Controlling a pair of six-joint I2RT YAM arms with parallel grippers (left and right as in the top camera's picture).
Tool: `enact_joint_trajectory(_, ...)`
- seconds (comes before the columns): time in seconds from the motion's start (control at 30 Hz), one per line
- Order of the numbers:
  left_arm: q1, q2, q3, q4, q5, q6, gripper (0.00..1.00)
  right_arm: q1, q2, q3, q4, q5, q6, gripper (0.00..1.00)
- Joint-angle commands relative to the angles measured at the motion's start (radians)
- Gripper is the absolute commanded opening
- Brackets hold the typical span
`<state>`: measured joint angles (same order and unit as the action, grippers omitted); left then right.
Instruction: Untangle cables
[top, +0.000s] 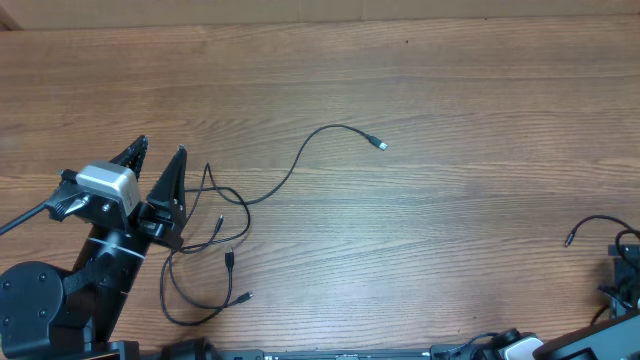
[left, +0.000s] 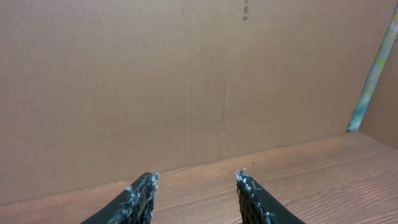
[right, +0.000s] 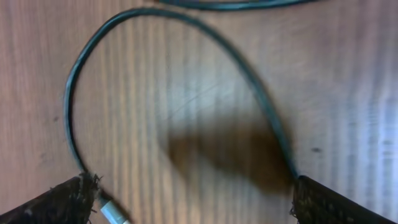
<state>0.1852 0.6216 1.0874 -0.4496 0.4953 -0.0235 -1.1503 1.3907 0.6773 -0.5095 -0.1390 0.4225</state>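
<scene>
A tangle of thin black cables (top: 212, 235) lies on the wooden table (top: 420, 230), left of centre. One cable runs up and right from it to a silvery tip (top: 381, 145). My left gripper (top: 160, 148) is open and empty, just left of the tangle. In the left wrist view its fingers (left: 195, 180) frame bare table and no cable. Another black cable (top: 592, 222) lies apart at the far right. My right gripper (right: 193, 190) is open above this cable's loop (right: 78, 68), with a pale plug (right: 112, 213) by its left finger. It holds nothing.
A brown cardboard wall (left: 186, 81) stands behind the table's far edge. The right arm (top: 628, 272) shows only partly at the right edge of the overhead view. The left arm's base (top: 50, 300) fills the lower left corner.
</scene>
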Motion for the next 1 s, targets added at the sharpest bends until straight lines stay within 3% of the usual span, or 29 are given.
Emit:
enact_joint_trajectory(0.0,0.006,-0.006,0.021,0.001,-0.011,0.0,0.44,0.005,0.001,0.071,0.007,0.014,-0.019,1.0)
enact_joint_trajectory(0.2,0.006,-0.006,0.021,0.002,-0.007,0.0,0.44,0.006,0.001,0.158,-0.02,-0.014,-0.065,1.0)
enact_joint_trajectory(0.67,0.006,-0.006,0.021,0.013,-0.008,0.001,0.43,0.006,0.061,0.25,0.027,0.203,-0.117,1.0)
enact_joint_trajectory(0.87,0.006,-0.006,0.021,0.033,-0.009,0.001,0.41,0.006,0.166,0.25,0.106,0.205,-0.117,0.95)
enact_joint_trajectory(0.97,0.006,-0.006,0.021,0.047,-0.01,0.001,0.4,0.007,0.211,0.25,0.162,0.205,-0.117,0.88)
